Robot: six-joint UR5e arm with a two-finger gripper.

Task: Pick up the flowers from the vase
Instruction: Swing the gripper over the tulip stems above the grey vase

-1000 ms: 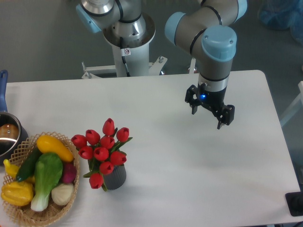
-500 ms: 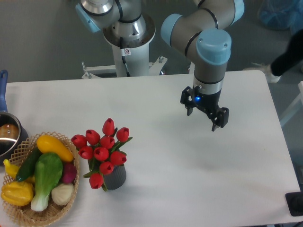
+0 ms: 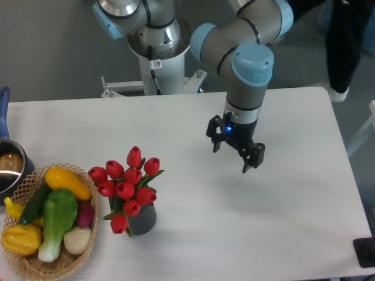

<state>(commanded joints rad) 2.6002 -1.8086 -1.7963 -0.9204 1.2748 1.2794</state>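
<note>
Flowers (image 3: 127, 188) in vase (image 3: 142, 219), vegetables in basket (image 3: 23, 264) — tool (image 3: 233, 151) apart

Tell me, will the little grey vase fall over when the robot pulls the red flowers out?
Maybe. The vase looks short and small under a wide, leaning bunch of flowers, so it could tip or lift. The stems seem packed tight inside, which might drag it along.

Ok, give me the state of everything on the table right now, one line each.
gripper: open, empty, above the table, right of the flowers
flowers: in the vase, not gripped
vase: upright on the table, beside the basket
basket: full of vegetables, at the table's left edge
pot: partly out of frame, behind the basket
</note>
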